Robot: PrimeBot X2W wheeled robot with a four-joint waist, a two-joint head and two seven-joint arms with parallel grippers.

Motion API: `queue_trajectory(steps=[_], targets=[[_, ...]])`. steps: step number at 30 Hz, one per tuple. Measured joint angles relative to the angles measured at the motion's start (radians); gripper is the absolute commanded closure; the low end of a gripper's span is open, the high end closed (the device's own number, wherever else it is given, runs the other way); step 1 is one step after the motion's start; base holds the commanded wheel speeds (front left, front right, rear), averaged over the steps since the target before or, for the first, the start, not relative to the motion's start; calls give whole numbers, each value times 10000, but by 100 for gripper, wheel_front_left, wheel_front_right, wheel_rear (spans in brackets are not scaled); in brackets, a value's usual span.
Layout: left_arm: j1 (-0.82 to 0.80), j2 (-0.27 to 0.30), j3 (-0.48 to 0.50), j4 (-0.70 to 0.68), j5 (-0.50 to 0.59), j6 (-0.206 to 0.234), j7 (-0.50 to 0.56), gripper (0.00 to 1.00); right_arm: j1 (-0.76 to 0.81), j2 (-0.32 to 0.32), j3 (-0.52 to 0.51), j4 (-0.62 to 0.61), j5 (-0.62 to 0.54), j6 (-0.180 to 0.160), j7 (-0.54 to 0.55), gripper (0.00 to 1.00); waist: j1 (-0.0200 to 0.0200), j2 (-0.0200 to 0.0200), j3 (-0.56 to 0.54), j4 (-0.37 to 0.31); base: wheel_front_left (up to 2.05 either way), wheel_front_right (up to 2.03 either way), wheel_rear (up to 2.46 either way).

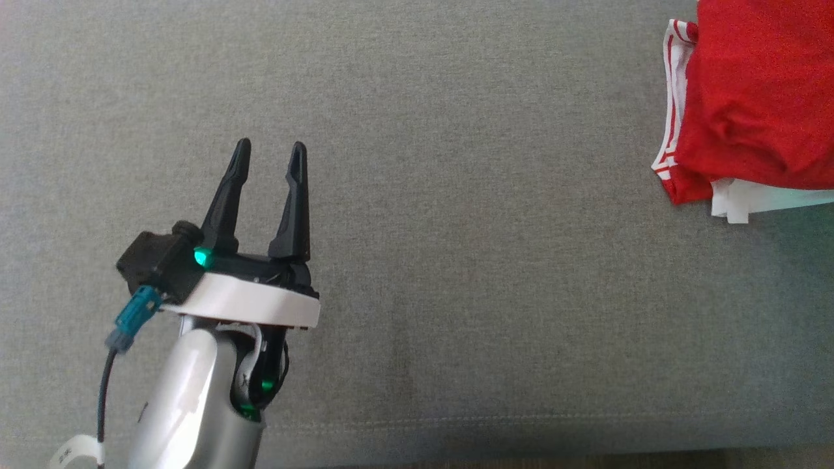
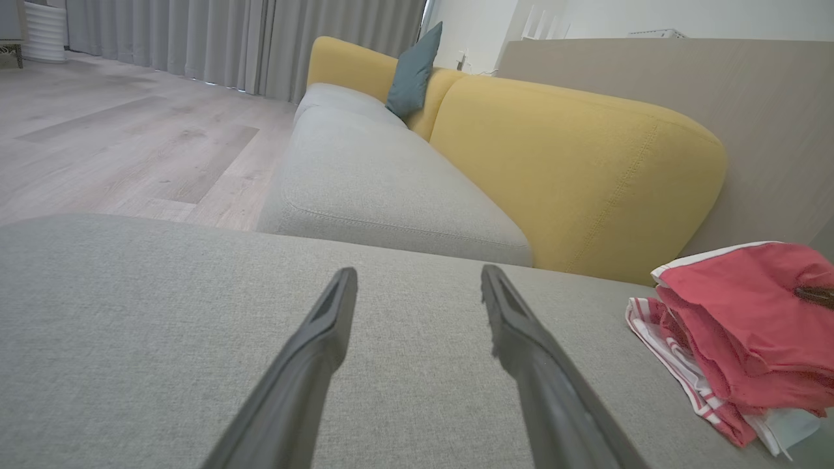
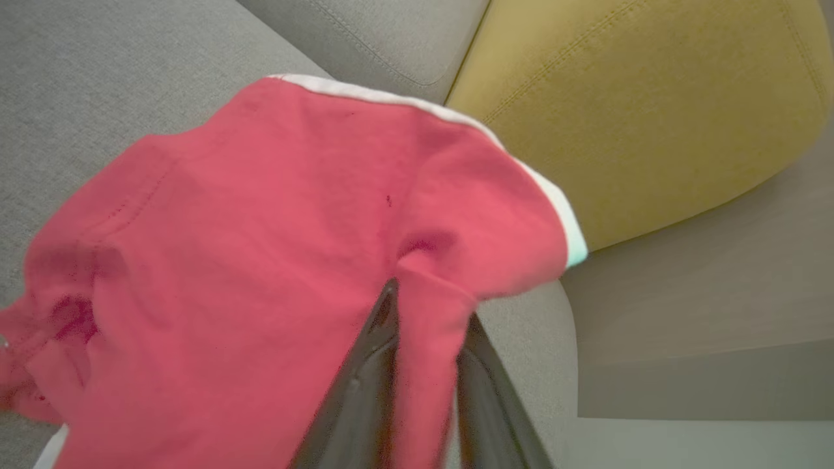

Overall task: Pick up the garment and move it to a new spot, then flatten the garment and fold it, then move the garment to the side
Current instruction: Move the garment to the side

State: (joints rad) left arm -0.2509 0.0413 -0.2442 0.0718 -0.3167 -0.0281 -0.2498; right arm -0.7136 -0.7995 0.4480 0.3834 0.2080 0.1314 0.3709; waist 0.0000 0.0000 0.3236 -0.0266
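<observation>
Left hand [image 1: 270, 144] nearest, fingers spread wide, nothing in it, over the grey cushion [image 1: 488, 293]. Right hand [image 3: 430, 306] narrow, pinching a fold of the red garment [image 1: 756, 98]. Garment sits bunched at the cushion's far right, near the yellow backrest [image 3: 651, 98].

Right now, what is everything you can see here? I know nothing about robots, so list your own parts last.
garment: one, red with white trim, folded at the right end of the grey seat
grey seat: one, grey fabric, under the garment
yellow back cushions: two, yellow, behind the seating
pillow: one, teal, leaning on the farther yellow cushion
curtains: grey, at the far side of the room
floor: pale wood, beside the sofa
left gripper: one, dark fingers, open, over bare seat
right gripper: one, dark fingers, a fold of the garment between them
</observation>
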Motion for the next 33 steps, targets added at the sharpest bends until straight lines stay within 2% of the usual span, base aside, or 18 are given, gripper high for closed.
queue_trajectory(steps=[4, 11, 17, 25, 29, 33], targets=[[0, 0, 6, 58, 0, -73, 0, 0, 272, 150, -600, -215, -196, 0, 81, 0, 0, 0, -26, -5, 0, 0, 0], [1, 0, 8, 159, 0, -73, 0, 0, 497, 495, -1085, -593, -552, 0, 180, 0, 0, 0, -190, 27, 0, 0, 0], [21, 0, 21, 188, 0, -67, 0, 0, 482, 1302, -1758, -926, -779, 0, -270, 0, 0, 0, -498, 68, 0, 0, 0], [338, -2, 169, 184, 56, 61, -2, 0, 687, 3628, -2757, -1436, -863, 0, -2096, 0, 0, 0, -1184, 156, 0, 0, 0], [616, 2, 337, 171, 107, 155, -67, 0, 1490, 5147, -3313, -1618, -861, 0, -3055, 0, 0, 0, -1594, 209, 0, 0, 0], [866, 0, 391, 165, 161, 207, -67, 0, 2638, 6470, -3371, -1776, -951, 0, -3664, 0, 0, 0, -2006, 255, 0, 0, 0]])
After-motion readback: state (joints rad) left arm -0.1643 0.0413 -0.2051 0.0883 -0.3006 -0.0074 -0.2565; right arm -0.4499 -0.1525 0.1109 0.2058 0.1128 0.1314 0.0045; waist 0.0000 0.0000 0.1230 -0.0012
